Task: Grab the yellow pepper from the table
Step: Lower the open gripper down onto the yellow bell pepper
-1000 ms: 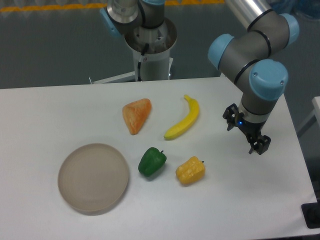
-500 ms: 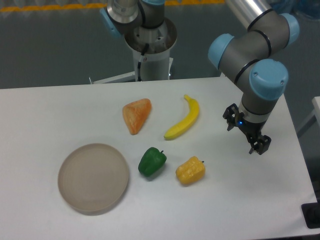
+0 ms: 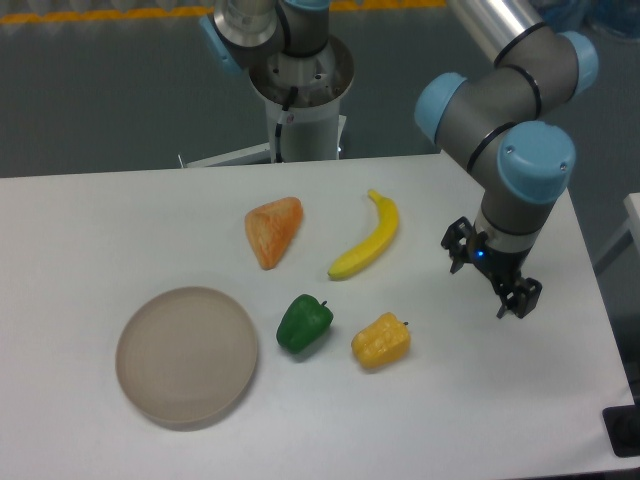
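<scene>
Yellow pepper (image 3: 381, 341) sits free on the table (image 3: 90, 220), near the front, just right of the green pepper (image 3: 304, 323) and below the banana (image 3: 367, 238). Gripper (image 3: 489, 271) hangs off to the pepper's right, fingers spread, holding nothing. Round plate (image 3: 187, 355) front-left.

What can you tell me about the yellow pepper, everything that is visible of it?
The yellow pepper is a small, lumpy, yellow-orange toy bell pepper with a glossy, plastic-looking skin and a tiny dark stem at its right end. It lies on its side on the white table, right of the green pepper and below the banana, touching neither. The gripper hangs up and to its right, clear of it. Nothing else touches it.
</scene>
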